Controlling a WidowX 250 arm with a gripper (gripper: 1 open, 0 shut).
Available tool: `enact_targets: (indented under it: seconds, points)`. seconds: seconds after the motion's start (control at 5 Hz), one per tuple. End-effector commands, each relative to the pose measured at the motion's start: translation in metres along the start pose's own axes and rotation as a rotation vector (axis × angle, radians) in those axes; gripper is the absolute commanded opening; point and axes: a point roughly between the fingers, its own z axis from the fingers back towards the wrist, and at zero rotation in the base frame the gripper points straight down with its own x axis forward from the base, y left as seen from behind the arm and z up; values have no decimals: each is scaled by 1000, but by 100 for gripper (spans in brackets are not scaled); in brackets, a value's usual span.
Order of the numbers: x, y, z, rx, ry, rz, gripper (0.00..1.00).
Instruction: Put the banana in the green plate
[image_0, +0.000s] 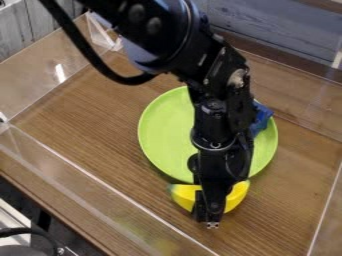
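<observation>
Item: the banana (182, 197), a small, stubby toy piece in bright yellow, smooth and plastic-looking. Only its two ends showed, one to each side of the tool; the middle was hidden behind it, so the full curve could not be read. It sat low on the bench (80, 130), just beside the near rim of the green plate, outside the plate rather than in it. Whether it touched the rim could not be told.

Tool (210, 222): black, pointing straight down over the banana's middle, its tip at bench level in front of the fruit. Its jaws were clenched, and they appeared to be pinching the banana, though the contact itself was hidden by the tool's own body.

Container: the green plate (163, 130), large, round, lime-green, flat with a shallow rim, lying on the bench behind the banana. The visible left part of its face was bare; the arm (214, 90) covered much of its middle and right side. A blue block (262, 113) showed at the plate's right edge, partly behind the arm; whether it lay on the plate or just beyond the rim could not be told.

Surround: dark wood-grain bench top enclosed by clear plastic walls (40, 160), with a black cable (94, 55) looping down from the arm at upper left.
</observation>
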Motion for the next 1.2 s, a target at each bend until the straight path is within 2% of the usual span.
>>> enact_targets:
  seconds: [0.0,0.6,1.0]
  points:
    - [9,10,16,42,-51,19,0]
    - [9,15,28,54,-50,48,0]
    - [8,18,28,57,-53,45,0]
